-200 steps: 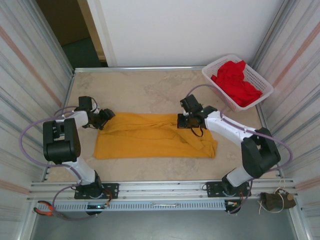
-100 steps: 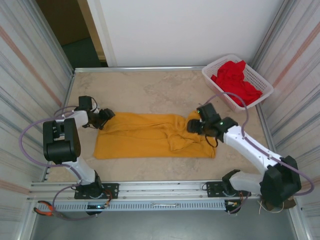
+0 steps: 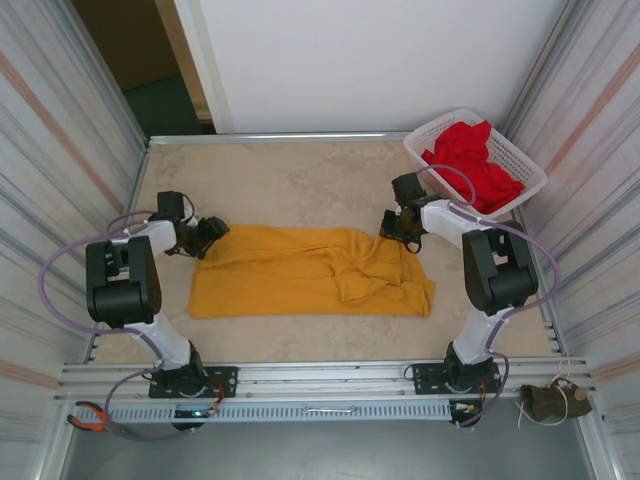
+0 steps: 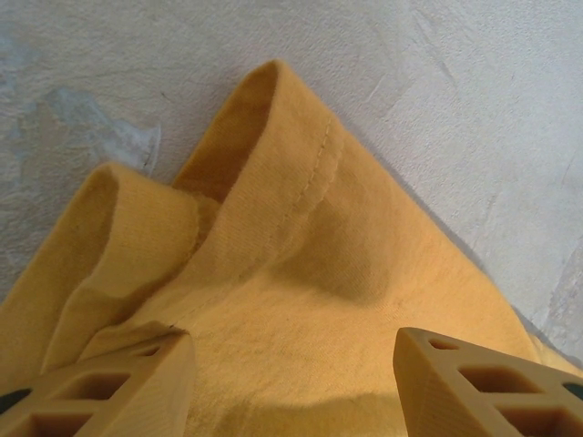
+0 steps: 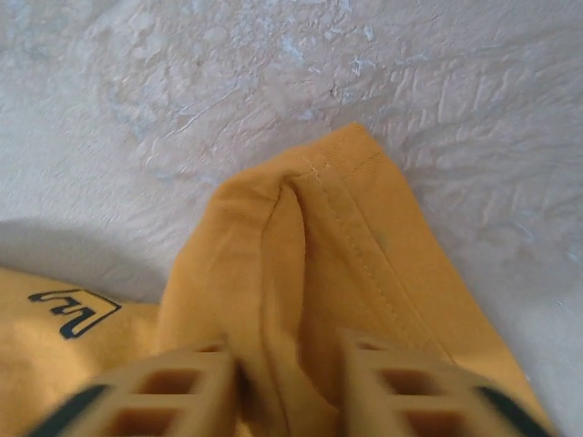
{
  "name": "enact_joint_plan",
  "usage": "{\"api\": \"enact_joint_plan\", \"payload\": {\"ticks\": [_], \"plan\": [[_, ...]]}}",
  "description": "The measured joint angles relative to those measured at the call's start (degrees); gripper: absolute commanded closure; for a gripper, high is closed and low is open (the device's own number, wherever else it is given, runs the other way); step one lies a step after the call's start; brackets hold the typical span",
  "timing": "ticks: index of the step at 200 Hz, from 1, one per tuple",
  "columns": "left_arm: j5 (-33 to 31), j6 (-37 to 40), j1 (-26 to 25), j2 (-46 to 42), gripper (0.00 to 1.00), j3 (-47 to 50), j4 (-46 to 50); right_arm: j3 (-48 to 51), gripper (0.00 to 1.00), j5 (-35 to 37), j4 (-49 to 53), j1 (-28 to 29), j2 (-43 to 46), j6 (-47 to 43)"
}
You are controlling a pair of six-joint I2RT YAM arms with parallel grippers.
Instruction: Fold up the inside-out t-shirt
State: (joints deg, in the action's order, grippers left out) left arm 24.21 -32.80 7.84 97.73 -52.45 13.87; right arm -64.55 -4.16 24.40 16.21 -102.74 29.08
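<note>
In the middle of the tabletop [image 3: 300, 180]: the yellow t-shirt [image 3: 310, 272] lies as a long band running left to right, rumpled toward its right end.
Done: by my judgement, the lengthwise folds.
Left to do: smoothing the right end and folding the ends across.
Left claw [image 3: 212, 235]: released, fingers spread over the far left corner.
Right claw [image 3: 398, 228]: closing on a fold at the far right corner.
Edges: stitched hems at both corners, and the left one is doubled.
Room: bare tabletop beyond and in front. The basket [image 3: 531, 181] of red clothes [image 3: 470, 160] stands near the right claw.
</note>
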Motion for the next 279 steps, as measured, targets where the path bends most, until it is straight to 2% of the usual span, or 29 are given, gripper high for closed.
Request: {"api": "enact_joint_plan", "payload": {"ticks": [31,63,65,73,77,83,92,109,131,160,176,191,239,260,279], "plan": [[-0.2,0.0,0.0,0.5,0.40,-0.6,0.5,-1.2,1.00,-1.8,-0.4,-4.0,-0.4,0.3],[-0.3,0.0,0.0,1.2,0.41,-1.2,0.7,-7.4,1.00,-1.5,-0.4,-7.8,-1.4,0.2],[-0.3,0.0,0.0,1.2,0.41,-1.2,0.7,-7.9,0.98,-1.4,-0.4,-7.9,-1.6,0.2],[-0.3,0.0,0.0,1.3,0.41,-1.3,0.6,-9.8,0.81,-1.2,-0.5,-8.4,-2.7,0.2],[-0.3,0.0,0.0,1.3,0.41,-1.3,0.6,-10.9,0.67,-1.2,-0.5,-8.5,-3.3,0.2],[-0.2,0.0,0.0,1.4,0.41,-1.4,0.6,-12.3,0.55,-1.0,-0.7,-8.7,-4.4,0.2],[-0.2,0.0,0.0,1.5,0.41,-1.4,0.6,-13.8,0.49,-0.5,-0.8,-8.8,-6.0,0.1],[-0.2,0.0,0.0,1.5,0.41,-1.5,0.6,-14.2,0.48,0.2,-0.6,-8.8,-7.0,0.0],[-0.2,0.1,0.0,1.7,0.40,-1.9,0.8,-9.4,0.49,1.5,-0.6,-8.3,-3.3,0.0],[-0.3,0.5,0.0,1.9,0.40,-2.9,1.5,3.5,0.49,3.3,1.6,-4.5,11.5,0.7],[-0.2,0.9,-0.1,1.9,0.40,-3.9,2.6,9.6,0.57,4.4,1.8,-0.6,19.8,1.9],[-0.2,1.1,-0.1,1.9,0.40,-5.0,3.0,13.4,0.63,4.2,1.6,2.1,23.9,2.7],[-0.3,1.6,-0.2,1.9,0.40,-5.9,3.7,14.8,0.94,4.1,1.1,3.4,16.6,2.8],[-0.7,1.7,-0.4,2.0,0.40,-5.9,4.1,14.9,0.99,4.1,2.6,4.3,15.9,1.8],[-0.7,1.7,-0.6,2.0,0.40,-5.9,4.1,16.7,0.99,4.2,3.5,5.5,18.5,2.0]]}}
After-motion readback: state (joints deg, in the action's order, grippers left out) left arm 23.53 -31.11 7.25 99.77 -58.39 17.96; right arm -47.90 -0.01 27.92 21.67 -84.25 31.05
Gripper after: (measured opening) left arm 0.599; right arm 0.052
